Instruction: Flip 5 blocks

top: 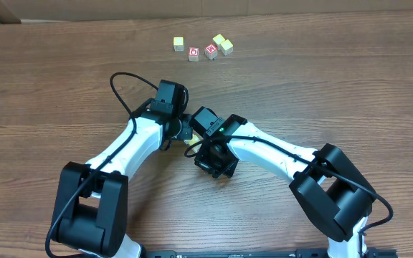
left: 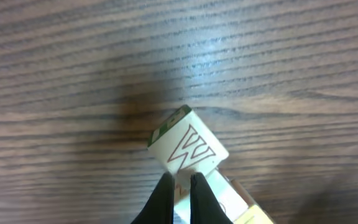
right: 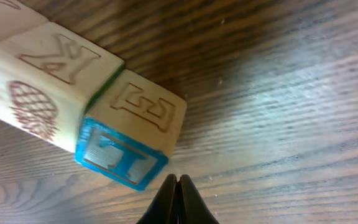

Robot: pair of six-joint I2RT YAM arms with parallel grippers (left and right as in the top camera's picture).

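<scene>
In the left wrist view a cream block [left: 188,147] with a W on top and a green side lies on the wood. My left gripper [left: 180,182] is shut, its tips against that block's near edge. More cream and yellow blocks [left: 238,202] lie just behind the fingers. The right wrist view shows a block [right: 135,127] with an E on top and a blue side, touching a K block [right: 48,78]. My right gripper [right: 177,182] is shut and empty just beside the blue face. Overhead, both grippers meet mid-table and cover these blocks.
Near the table's far edge sit three pale yellow cubes [top: 178,44] [top: 219,39] [top: 226,48] and two red-faced cubes [top: 193,54] [top: 211,51]. The left arm [top: 131,147] and right arm [top: 278,154] slant in from the front corners. A cable [top: 124,89] loops by the left wrist.
</scene>
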